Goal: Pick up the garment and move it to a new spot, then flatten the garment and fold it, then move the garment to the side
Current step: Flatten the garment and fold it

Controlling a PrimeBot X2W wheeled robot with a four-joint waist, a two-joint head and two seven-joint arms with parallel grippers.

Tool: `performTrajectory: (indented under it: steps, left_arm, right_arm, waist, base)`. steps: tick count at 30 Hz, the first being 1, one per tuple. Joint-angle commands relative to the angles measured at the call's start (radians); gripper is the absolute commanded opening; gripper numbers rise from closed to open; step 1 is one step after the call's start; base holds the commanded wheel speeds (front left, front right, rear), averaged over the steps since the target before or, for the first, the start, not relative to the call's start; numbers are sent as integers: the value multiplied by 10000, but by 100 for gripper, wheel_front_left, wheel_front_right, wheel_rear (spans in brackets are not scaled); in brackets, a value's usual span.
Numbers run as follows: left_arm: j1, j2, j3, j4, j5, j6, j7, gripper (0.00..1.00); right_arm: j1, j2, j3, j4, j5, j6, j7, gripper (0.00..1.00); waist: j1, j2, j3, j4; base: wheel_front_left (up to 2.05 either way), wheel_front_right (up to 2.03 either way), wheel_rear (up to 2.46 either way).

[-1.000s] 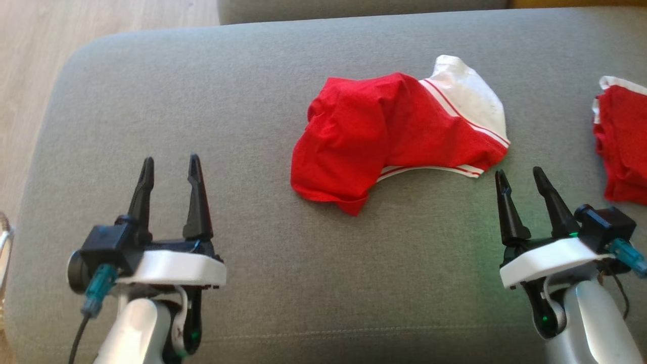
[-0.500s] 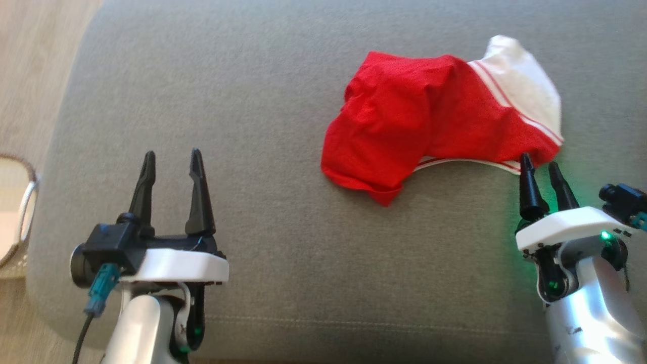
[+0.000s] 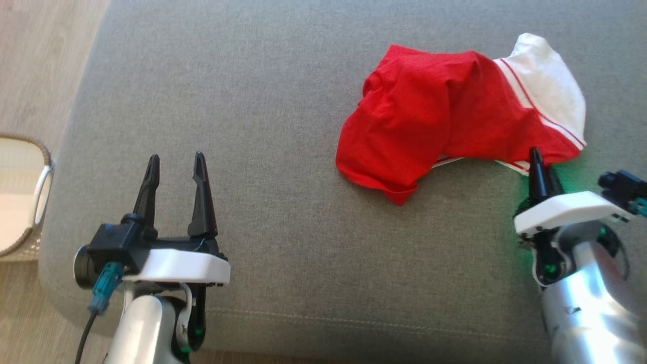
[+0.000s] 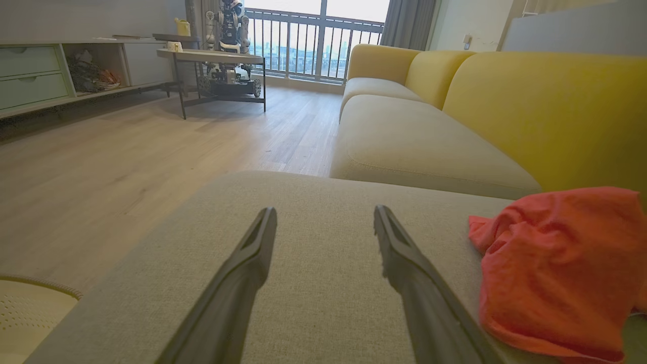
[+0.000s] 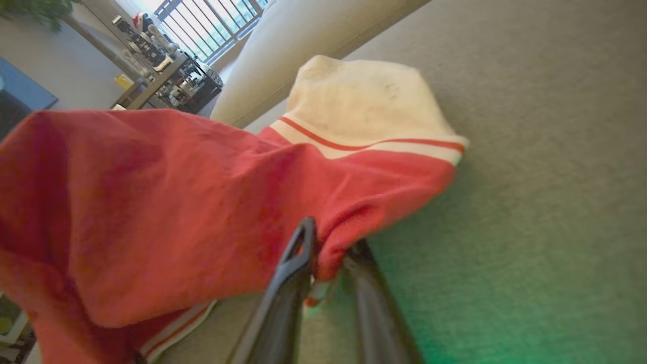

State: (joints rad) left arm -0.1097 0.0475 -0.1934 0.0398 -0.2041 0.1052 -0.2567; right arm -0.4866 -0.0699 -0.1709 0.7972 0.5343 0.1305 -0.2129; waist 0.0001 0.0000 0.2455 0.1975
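Red garment (image 3: 429, 116), one item: crumpled, with a white band and thin red stripes along its right end. It lies on the right half of a grey cushion (image 3: 252, 101), bunched into a mound, its near hem raised off the fabric on the right.

Right gripper (image 3: 540, 159), one: tips at the garment's near-right hem, the two dark fingers drawn close together. The right wrist view shows a fold of the red hem pinched between them. A green glow falls on the cushion beside it.

Left gripper (image 3: 174, 164), one: over the bare left part of the cushion, fingers spread wide with nothing between them, well apart from the garment. In its own wrist view the garment (image 4: 556, 268) sits off to the right of the fingers.

Pale woven basket (image 3: 20, 197), one: on the wooden floor (image 3: 40, 50), just beside the cushion's left edge.

Yellow sofa (image 4: 530, 101), one: beyond the cushion.
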Motion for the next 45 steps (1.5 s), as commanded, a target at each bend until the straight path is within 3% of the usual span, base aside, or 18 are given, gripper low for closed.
performTrajectory:
  steps: [1,7,13,16,21,23,27,31,35,38,40,45]
  left_arm:
    - [-305,31,377,-235,31,-5,-51,100]
    - [-95,29,522,-92,-61,-105,-51,100]
    - [178,29,664,10,-129,-222,-51,100]
    - [358,29,726,44,-212,-296,-51,100]
    - [558,29,704,111,-380,-406,-51,100]
    - [520,28,602,119,-460,-411,-51,100]
    - [530,28,385,109,-717,-319,-51,100]
    - [446,28,131,171,-970,-210,-51,100]
    - [89,28,-328,189,-1204,-123,-51,100]
    - [-162,28,-666,179,-1356,3,-51,100]
    - [-259,28,-921,194,-1425,62,-51,100]
    - [-342,28,-1381,182,-1610,305,-51,100]
  right_arm:
    - [-72,195,428,-379,225,2,-163,0]
    - [-174,-285,201,-1634,1206,2,-285,0]
    - [-711,-1055,-448,-2809,1880,2,269,0]
    - [-1372,-1346,-1261,-3470,2481,2,902,0]
    - [-2718,-1893,-1897,-4356,1655,2,1842,0]
    - [-3321,-1839,-1827,-4742,1231,2,2288,0]
    - [-4000,-942,-1063,-5473,643,2,3392,0]
    - [-3819,21,450,-5804,599,2,4367,0]
    - [-3282,185,2162,-5366,643,2,4181,0]
    - [-2986,191,3657,-4198,819,2,3711,0]
    - [-2885,193,4618,-3148,932,2,3637,100]
    - [-3226,194,6631,-1529,1715,2,3453,100]
  waist:
    - [-1,0,-176,-85]
    - [-1,0,-821,-358]
    - [-1,0,-1384,-604]
    - [-1,0,-1653,-710]
    - [-1,0,-1931,-668]
    - [-1,0,-1954,-506]
    - [-1,0,-1932,-104]
    - [-1,0,-1682,357]
    - [-1,0,-1378,999]
    - [-1,0,-1140,1416]
    - [-1,0,-1058,1681]
    - [-1,0,-954,2187]
  base:
    - [0,0,0]
    - [0,0,0]
    - [0,0,0]
    - [0,0,0]
    - [0,0,0]
    - [0,0,0]
    - [0,0,0]
    - [0,0,0]
    - [0,0,0]
    - [0,0,0]
    - [0,0,0]
    - [0,0,0]
